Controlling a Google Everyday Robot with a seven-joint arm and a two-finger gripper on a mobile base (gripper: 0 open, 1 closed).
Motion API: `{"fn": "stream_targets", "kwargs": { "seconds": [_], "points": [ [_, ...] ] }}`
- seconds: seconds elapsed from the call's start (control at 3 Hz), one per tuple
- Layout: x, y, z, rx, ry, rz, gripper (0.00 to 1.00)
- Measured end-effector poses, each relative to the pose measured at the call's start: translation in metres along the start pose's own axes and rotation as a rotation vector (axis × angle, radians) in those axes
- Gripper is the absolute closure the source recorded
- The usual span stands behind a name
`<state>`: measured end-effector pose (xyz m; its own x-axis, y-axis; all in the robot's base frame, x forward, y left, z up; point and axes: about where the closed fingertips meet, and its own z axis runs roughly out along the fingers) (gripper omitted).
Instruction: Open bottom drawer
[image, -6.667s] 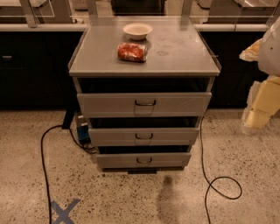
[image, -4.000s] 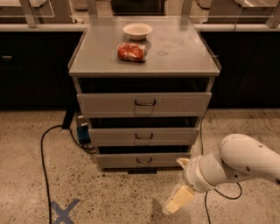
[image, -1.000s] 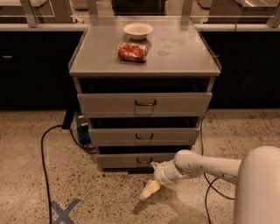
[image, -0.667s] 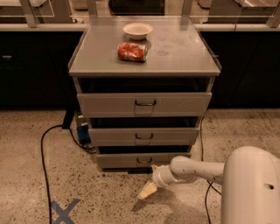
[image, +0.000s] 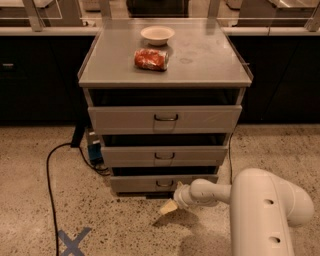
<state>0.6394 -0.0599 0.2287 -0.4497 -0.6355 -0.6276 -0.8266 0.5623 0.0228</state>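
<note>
Grey metal bottom drawer (image: 140, 184): lowest of the three fronts in the cabinet (image: 125, 122), and the narrowest and shortest of them; I judge it not yet drawn out.
Handle (image: 165, 183): small dark loop at mid-front of that drawer, and the only place I would take hold.
End effector (image: 168, 207): pale tip low in front of the cabinet, just below and a little right of the handle, near the floor (image: 125, 225). It looks apart from the handle. It is spread.
Arm (image: 212, 192): white, reaching toward the cabinet's foot from the right; its bulky link fills the near right corner of the camera view, the one view I have.
Handling: a stiff, shallow metal tray, probably light and riding on runners. I expect a straight, level pull away from the cabinet to move it, and a slanted pull to make it bind. The loop is thin and smooth, so a shallow hold could slip off.
Next move, my judgement: raise the end effector to handle height, close around the loop, then pull.
Middle drawer (image: 200, 155) and top drawer (image: 205, 119): above it in the cabinet, each wider, each with its own loop; not my targets.
Worktop (image: 210, 60): the cabinet's top, carrying a pale bowl (image: 157, 34) at the back and a red can (image: 151, 59) just in front of it.
Cable (image: 49, 170): dark, on the floor left of the cabinet.
</note>
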Motion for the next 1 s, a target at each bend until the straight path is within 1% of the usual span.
{"fn": "stream_targets", "kwargs": {
  "seconds": [0.33, 0.67, 1.0],
  "points": [
    [0.0040, -0.0446, 0.0088, 0.077, -0.001, 0.021, 0.00],
    [0.0040, -0.0446, 0.0088, 0.077, -0.001, 0.021, 0.00],
    [0.0021, -0.0483, 0.0101, 0.089, -0.015, 0.019, 0.00]
  ]
}}
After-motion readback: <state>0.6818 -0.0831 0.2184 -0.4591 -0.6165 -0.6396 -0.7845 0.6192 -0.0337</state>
